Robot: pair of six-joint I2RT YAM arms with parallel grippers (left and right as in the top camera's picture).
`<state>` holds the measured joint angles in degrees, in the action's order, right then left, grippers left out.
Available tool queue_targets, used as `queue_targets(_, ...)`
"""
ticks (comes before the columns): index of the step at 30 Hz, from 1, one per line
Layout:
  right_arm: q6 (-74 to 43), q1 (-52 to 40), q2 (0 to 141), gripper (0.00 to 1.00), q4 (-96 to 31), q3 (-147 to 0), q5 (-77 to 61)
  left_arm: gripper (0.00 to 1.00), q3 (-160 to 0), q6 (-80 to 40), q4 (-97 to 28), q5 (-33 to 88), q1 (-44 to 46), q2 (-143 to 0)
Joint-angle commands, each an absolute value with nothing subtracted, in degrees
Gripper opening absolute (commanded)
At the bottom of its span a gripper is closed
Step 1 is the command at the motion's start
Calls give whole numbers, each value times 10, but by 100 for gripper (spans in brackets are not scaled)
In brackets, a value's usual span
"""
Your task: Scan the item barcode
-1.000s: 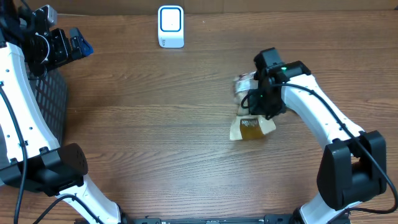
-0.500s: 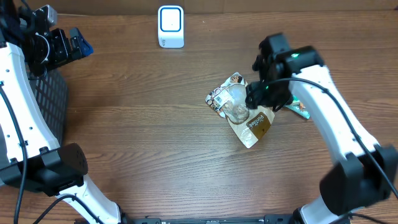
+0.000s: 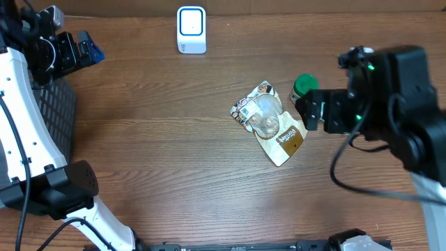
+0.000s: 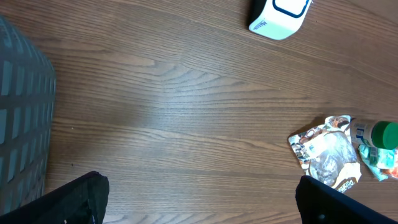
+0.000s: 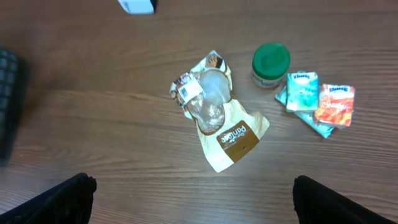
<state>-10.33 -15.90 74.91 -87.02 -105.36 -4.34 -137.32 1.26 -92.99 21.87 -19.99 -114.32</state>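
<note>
Since the earlier overhead frame, the right arm is up and clear of the pouch (image 3: 268, 129), which lies turned and shifted left on the tabletop (image 3: 160, 153). A green-lidded jar (image 3: 304, 86) is now uncovered just beside it. The scanner (image 3: 191, 29) stands at the far edge, well apart.

Left wrist: left fingers (image 4: 78, 199) spread, nothing between them; pouch far off to the right.

Right wrist: right fingers (image 5: 65, 199) spread wide above the pouch, empty. A white label (image 5: 188, 91) faces up, too small to read. Tissue packs (image 5: 317, 102) lie near the jar.

Judgement: pouch released, no scan yet. Left to do: regrasp it, carry it to the scanner, present the code.
</note>
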Motion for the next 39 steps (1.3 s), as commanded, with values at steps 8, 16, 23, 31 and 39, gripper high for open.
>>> queue_targets(8,-105,-160,736,100,-888,-1062,-31,99,-1380,15,-928,219,-199,-1136)
queue_targets(16,-104,-160,736,100,-837,-1056,-25,100,-1380,15,-928,219,-199,-1136)
queue_targets(23,-85,-154,668,100,-668,-947,-25,100,-1380,15,-928,219,-199,-1136)
queue_targets(31,-85,-109,512,100,-391,-661,-27,99,-1380,15,-928,219,-199,-1136)
queue_targets(39,-88,-83,310,100,-134,-357,-27,99,-1380,15,-928,219,-199,-1136)
